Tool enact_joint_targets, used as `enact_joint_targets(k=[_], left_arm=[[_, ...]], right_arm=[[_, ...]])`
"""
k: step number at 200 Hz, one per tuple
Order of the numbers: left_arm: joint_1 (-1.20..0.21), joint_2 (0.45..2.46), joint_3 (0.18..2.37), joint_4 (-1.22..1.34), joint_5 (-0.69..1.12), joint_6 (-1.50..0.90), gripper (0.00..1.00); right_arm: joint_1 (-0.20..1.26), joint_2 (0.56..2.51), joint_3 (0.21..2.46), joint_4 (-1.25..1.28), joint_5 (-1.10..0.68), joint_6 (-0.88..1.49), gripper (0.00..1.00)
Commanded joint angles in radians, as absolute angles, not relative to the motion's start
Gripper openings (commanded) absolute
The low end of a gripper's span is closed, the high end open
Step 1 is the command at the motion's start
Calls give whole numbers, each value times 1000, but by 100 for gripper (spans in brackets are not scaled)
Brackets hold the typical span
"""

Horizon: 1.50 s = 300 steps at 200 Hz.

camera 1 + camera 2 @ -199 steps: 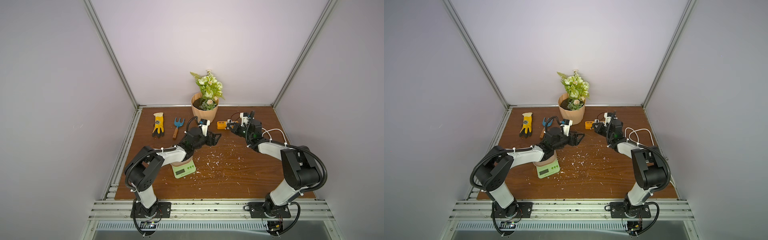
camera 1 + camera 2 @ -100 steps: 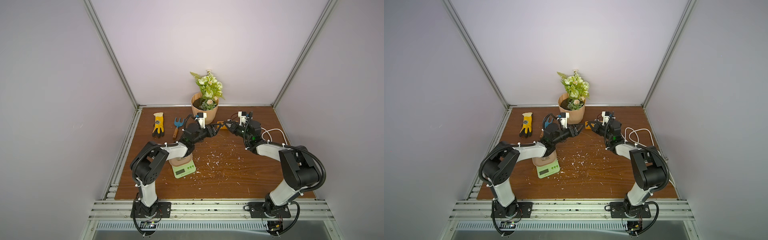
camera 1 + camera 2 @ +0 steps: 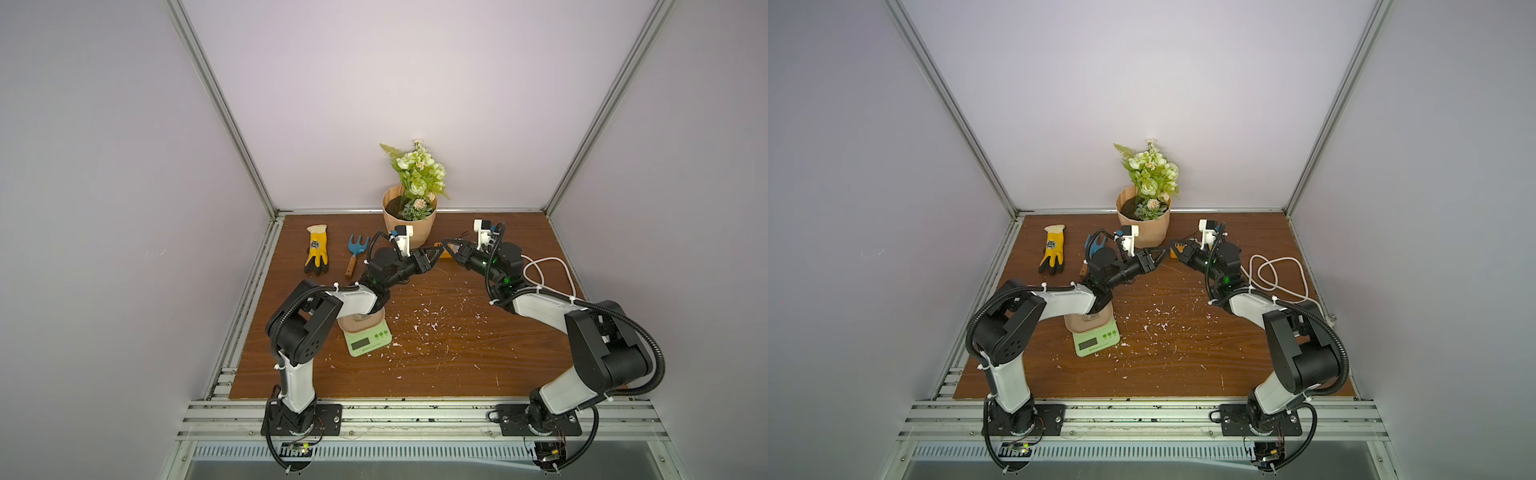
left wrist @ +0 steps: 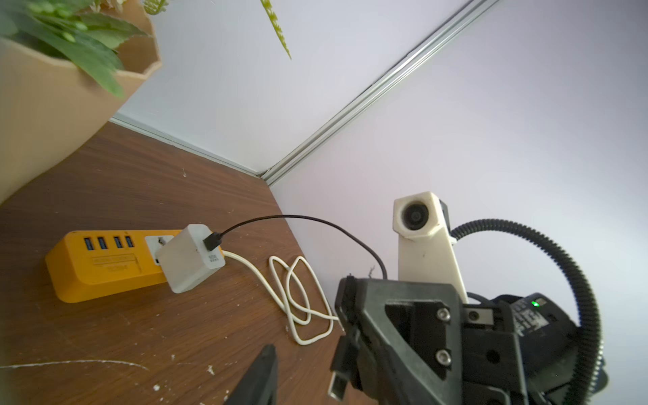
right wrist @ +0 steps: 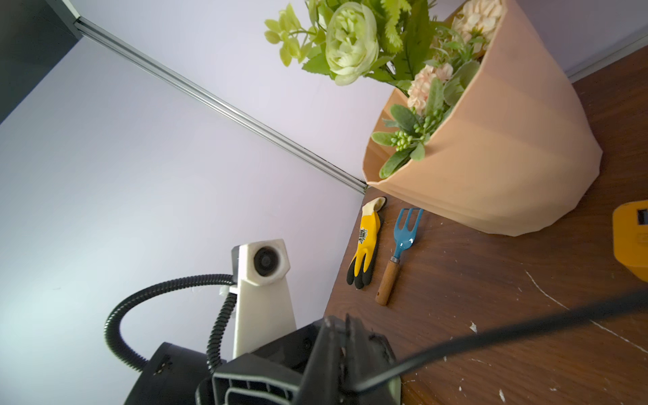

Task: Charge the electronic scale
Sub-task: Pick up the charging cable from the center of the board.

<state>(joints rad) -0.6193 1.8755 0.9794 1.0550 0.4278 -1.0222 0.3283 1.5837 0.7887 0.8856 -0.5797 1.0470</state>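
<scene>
We find the electronic scale (image 3: 368, 340) toward the front left of the wooden table (image 3: 436, 374), display facing the front edge and tan tray half hidden under the left forearm (image 3: 353, 301), well apart from the orange power strip (image 4: 101, 266) at the back beside the flower pot (image 3: 409, 228). Near that strip the two tools meet tip to tip. The right gripper (image 3: 449, 245) is pinched tight on the plug (image 4: 339, 382) of the black cable (image 4: 315, 224) (its other end sits in the white charger cube (image 4: 189, 259) on the strip), while the left gripper (image 3: 437, 250) has its jaws partly apart, the two fingers lying on either side of the plug, not touching.
</scene>
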Motion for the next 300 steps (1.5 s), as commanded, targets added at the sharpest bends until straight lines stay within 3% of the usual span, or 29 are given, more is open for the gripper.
enact_joint_targets(k=[1,122,171,204,234,270,300], left_arm=[[-605,1892,967,1184,466,-1077,38],[-588,1921,957,1275,488,-1105,12],[-572,1911,942,1292,500,-1088,5],[-552,1902,927,1281,521,-1074,4],[-517,1897,940,1237,604,-1030,3],[-477,1896,989,1117,723,-937,4],[-472,1899,1083,938,829,-794,4]], right_arm=[[336,1555,784,965,-560,1074,11],[341,1580,785,994,-574,1080,14],[338,1559,764,949,-583,1025,33],[314,1524,740,900,-617,966,37],[233,1444,710,773,-736,802,37],[73,1416,727,715,-1014,659,31],[63,1404,837,540,-1106,504,31]])
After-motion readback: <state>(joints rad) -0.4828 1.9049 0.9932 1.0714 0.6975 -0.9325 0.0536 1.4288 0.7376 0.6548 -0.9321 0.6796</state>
